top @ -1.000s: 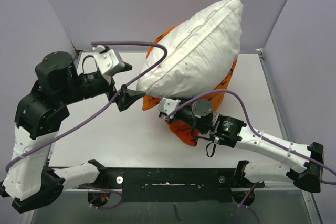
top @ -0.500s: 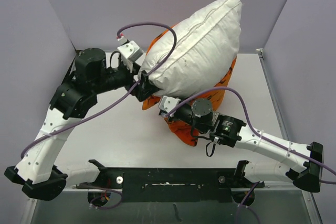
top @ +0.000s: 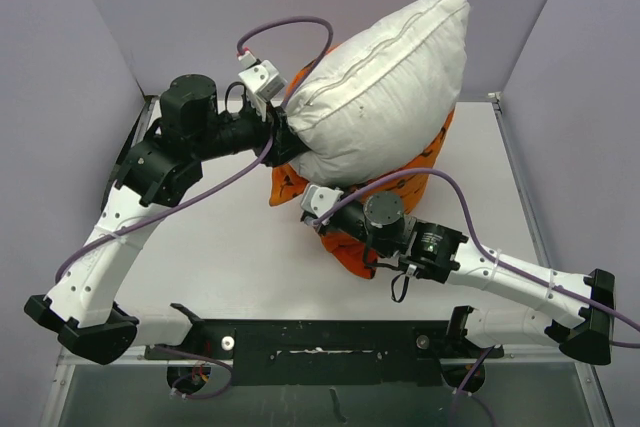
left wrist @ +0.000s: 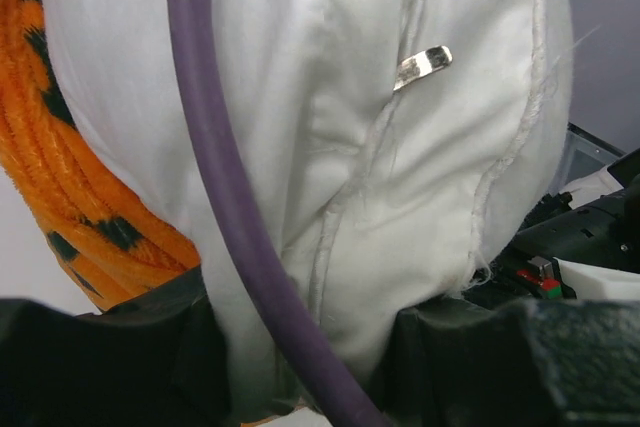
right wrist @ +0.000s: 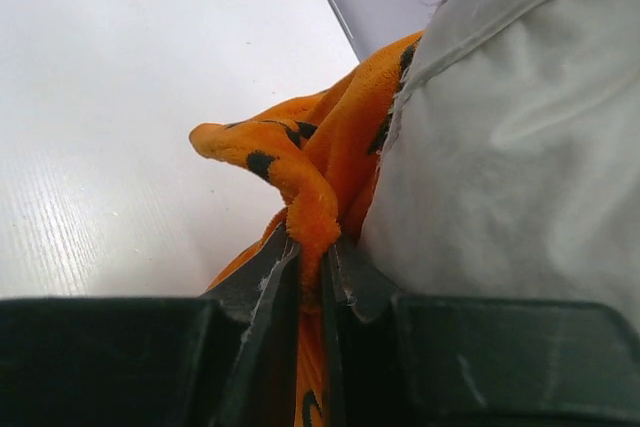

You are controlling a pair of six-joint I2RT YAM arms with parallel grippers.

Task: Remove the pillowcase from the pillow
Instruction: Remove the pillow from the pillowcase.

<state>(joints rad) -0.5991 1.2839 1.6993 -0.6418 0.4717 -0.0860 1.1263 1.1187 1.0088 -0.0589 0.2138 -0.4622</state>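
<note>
— Two grips, one on each thing. Which arm has which?

— The left gripper [top: 284,137] has the pillow [top: 390,82] by its lower-left end, just left of centre in the top view. From the left wrist, the white corner bulges up out of the gap between the two dark fingers [left wrist: 100,357]. A purple cable [left wrist: 215,197] crosses that view, so I'd call it clamped rather than swear to it.

— And the right?

— The right gripper [right wrist: 312,252] has its fingers pressed together on a thin orange fold of the pillowcase [right wrist: 300,177], pinched right beside the white cushion.

— Where does the cover lie overall?

— It is bunched under the pillow at lower centre of the top view, held up off the table [top: 220,257], and a strip of orange peeks out behind the pillow's upper-left edge. Most of the pillow shows bare.

— Its long axis?

— It runs from the left gripper at centre-left, slanting to the upper right of the frame. The orange mass hangs off the lower side, toward the right gripper.

— So the next move turns on that.

— I judge so. The pillow wants drawing away toward the left of the frame, with the cover held or drawn toward the bottom. The two grips sit near each other, so the pulls must diverge or the plush will likely drag along with the cushion.
</note>
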